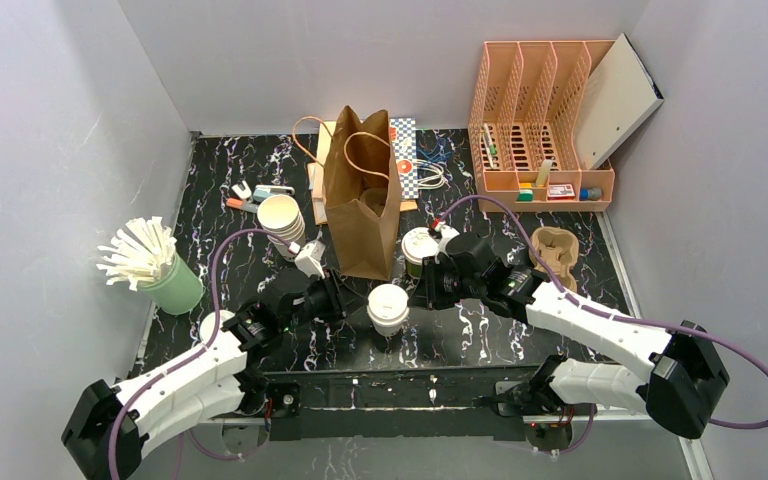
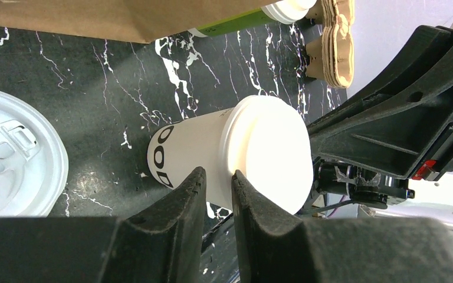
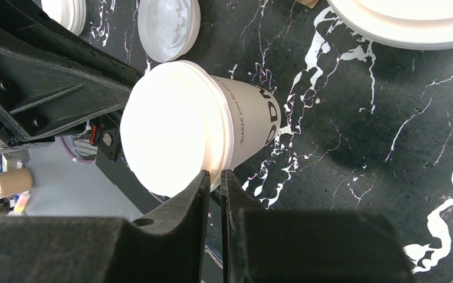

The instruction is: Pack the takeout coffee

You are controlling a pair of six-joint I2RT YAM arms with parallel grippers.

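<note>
1. While the brown paper bag (image 1: 360, 200) stands upright, the cream lidded cup (image 1: 388, 308) sits just before it, and the green lidded cup (image 1: 420, 248) stands by the bag's right side.
2. The left gripper (image 2: 217, 177), before the bag's left corner, has its fingers nearly together; whether it grips anything cannot be told.
3. The right gripper (image 3: 214, 177), before the bag's right corner, is the same.

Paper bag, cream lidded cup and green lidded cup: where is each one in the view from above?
Paper bag (image 1: 363, 215): top view, middle of its brown front face.
Cream cup (image 1: 388, 303): top view, centre of its white lid.
Green cup (image 1: 419, 243): top view, on its white lid.
</note>
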